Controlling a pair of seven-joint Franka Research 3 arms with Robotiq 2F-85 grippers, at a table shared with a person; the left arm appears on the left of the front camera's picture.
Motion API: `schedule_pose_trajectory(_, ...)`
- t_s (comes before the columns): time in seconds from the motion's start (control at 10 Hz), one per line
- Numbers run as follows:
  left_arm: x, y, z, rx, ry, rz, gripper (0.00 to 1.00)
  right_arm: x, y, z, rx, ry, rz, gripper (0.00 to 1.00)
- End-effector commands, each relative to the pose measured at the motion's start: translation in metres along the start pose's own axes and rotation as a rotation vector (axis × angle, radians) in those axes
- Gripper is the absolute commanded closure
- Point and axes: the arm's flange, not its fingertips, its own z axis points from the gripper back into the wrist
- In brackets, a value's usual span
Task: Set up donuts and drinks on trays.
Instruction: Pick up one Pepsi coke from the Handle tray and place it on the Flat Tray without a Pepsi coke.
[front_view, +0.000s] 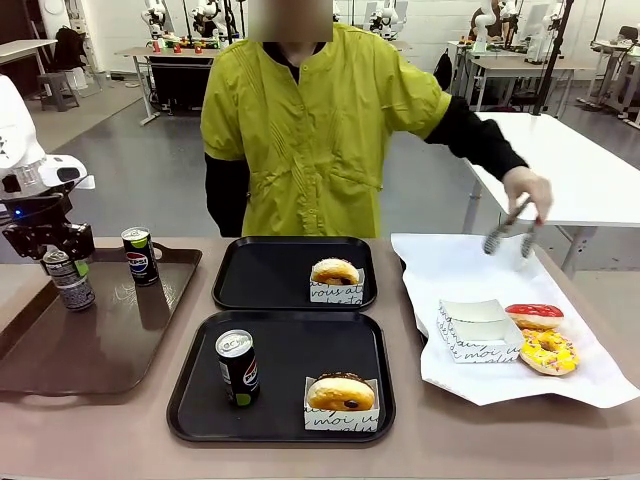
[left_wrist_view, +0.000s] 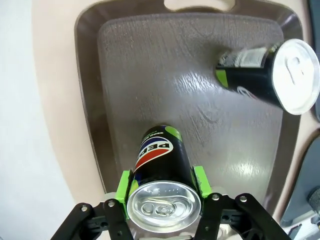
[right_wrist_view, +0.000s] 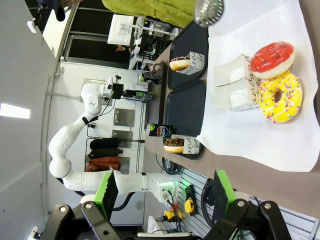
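1. Front view: the left hand (front_view: 57, 258) is clamping the held can (front_view: 72, 288), which is hanging upright just above the brown tray (front_view: 100, 350) near its left rim.
   - The spare can (front_view: 139, 255) is standing near it on the same tray, toward the robot's right.
   - The far tray (front_view: 270, 275) is carrying a plain donut (front_view: 335, 271) and no can. The near tray (front_view: 290, 345) is already carrying the near can (front_view: 238, 367) and a chocolate donut (front_view: 343, 392).
   - So the held can is probably heading for the far tray. That tray is lying to the robot's right of the hand, past the spare can and the brown tray's rim, and the left arm is much the nearer one.
   - The person's hand (front_view: 527, 190) is holding tongs (front_view: 508, 232) over the paper (front_view: 450, 265).
2. Left wrist view: green pads (left_wrist_view: 123, 185) are pressing both sides of the held can (left_wrist_view: 160, 155).
   - Its long axis is running straight along the fingers, so a plain lift should be clearing the tray.
   - The spare can (left_wrist_view: 272, 75) is standing well apart, toward the upper right.
3. Right wrist view: the right hand (right_wrist_view: 165, 192) is hanging with its fingers spread and nothing between them.
   - The red donut (right_wrist_view: 272, 57) and yellow donut (right_wrist_view: 280, 95) are lying touching on the paper, beside an empty holder (right_wrist_view: 232, 82).
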Motion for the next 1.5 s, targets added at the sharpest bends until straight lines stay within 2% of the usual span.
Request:
schedule_pose_trajectory(0.0,-0.021,-0.013,0.043,-0.031,0.053,0.002,0.98,0.002,0.000,0.000,0.021,-0.004,0.014,0.00)
schedule_pose_trajectory(0.3,-0.066,-0.046,0.117,-0.035,0.125,-0.022,0.98,0.002,0.000,0.000,0.021,-0.004,0.014,0.00)
schedule_pose_trajectory(0.5,-0.089,-0.061,0.150,-0.049,0.110,-0.029,0.98,0.002,0.000,0.000,0.021,-0.004,0.014,0.00)
schedule_pose_trajectory(0.8,-0.098,-0.056,0.161,-0.043,0.011,0.037,0.98,0.002,0.000,0.000,0.021,-0.004,0.014,0.00)
schedule_pose_trajectory(0.9,-0.102,-0.063,0.165,-0.044,0.092,-0.040,0.98,0.002,0.000,0.000,0.021,-0.004,0.014,0.00)
schedule_pose_trajectory(1.2,-0.102,-0.063,0.165,-0.044,0.092,-0.040,0.98,0.002,0.000,0.000,0.021,-0.004,0.014,0.00)
schedule_pose_trajectory(1.3,-0.101,-0.063,0.162,-0.043,0.083,-0.021,0.41,0.002,0.000,0.000,0.021,-0.004,0.014,0.00)
schedule_pose_trajectory(1.4,-0.097,-0.086,0.157,-0.028,0.067,-0.045,0.41,0.002,0.000,0.000,0.021,-0.004,0.014,0.00)
